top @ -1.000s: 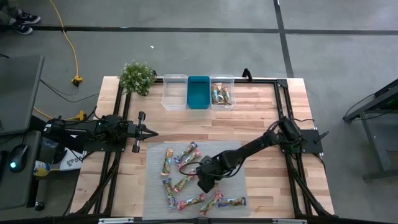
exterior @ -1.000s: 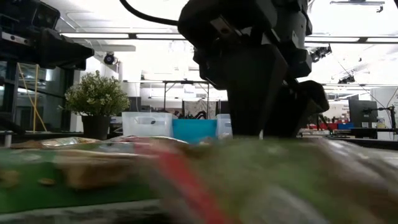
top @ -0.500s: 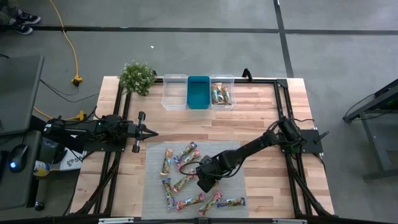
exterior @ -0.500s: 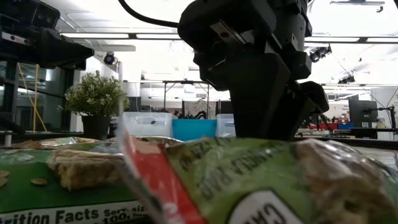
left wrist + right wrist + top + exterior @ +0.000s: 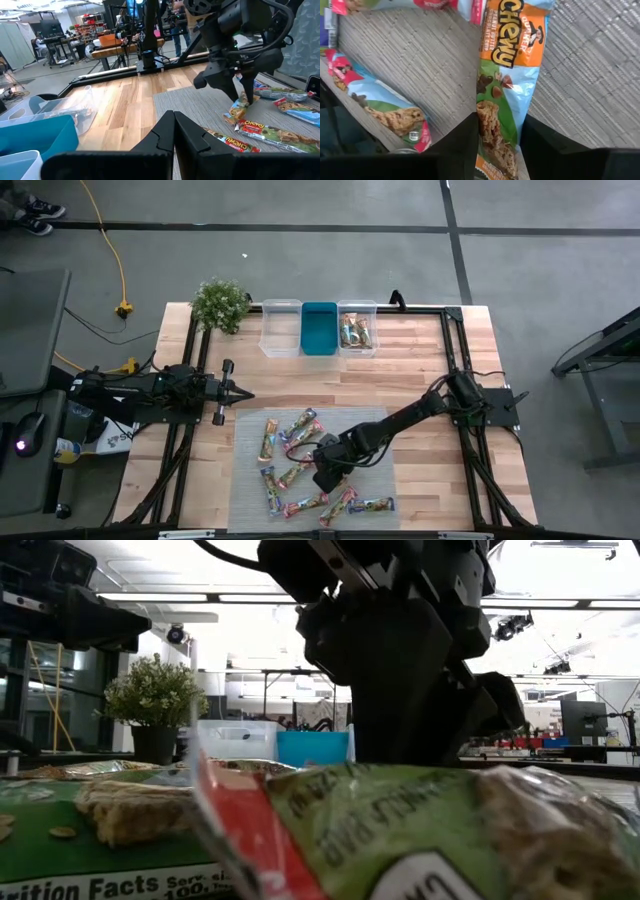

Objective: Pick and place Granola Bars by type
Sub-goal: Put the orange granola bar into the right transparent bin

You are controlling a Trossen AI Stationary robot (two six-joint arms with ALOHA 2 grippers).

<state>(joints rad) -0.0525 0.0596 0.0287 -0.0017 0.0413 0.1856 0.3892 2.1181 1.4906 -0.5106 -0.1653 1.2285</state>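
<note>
Several granola bars (image 5: pixel 300 423) in shiny wrappers lie scattered on a grey mat (image 5: pixel 380 430) near the table's front edge. My right gripper (image 5: pixel 501 120) (image 5: pixel 322 475) slants down onto the mat and is shut on an orange-labelled bar (image 5: pixel 507 65), which also shows in the left wrist view (image 5: pixel 237 111). My left gripper (image 5: pixel 174 130) (image 5: pixel 240 393) waits level at the table's left side, its fingers together and holding nothing. In the low view a green-wrapped bar (image 5: pixel 400 830) fills the foreground and hides the right gripper's fingertips. My right gripper pinches the orange-labelled bar by its two long edges (image 5: pixel 487 125), near one end, between its two fingers. The fingers slant down from the table's right side and lie across the bar. The bar lies flat on the mat.
At the far edge stand a clear bin (image 5: pixel 281 328), a teal bin (image 5: pixel 319 327) and a clear bin (image 5: pixel 357 328) holding a few bars. A potted plant (image 5: pixel 220 305) stands at the far left. Other bars (image 5: pixel 385 107) lie close beside the held one.
My right gripper has stayed over the same spot on the mat and tipped a little. The bars lie where they were.
</note>
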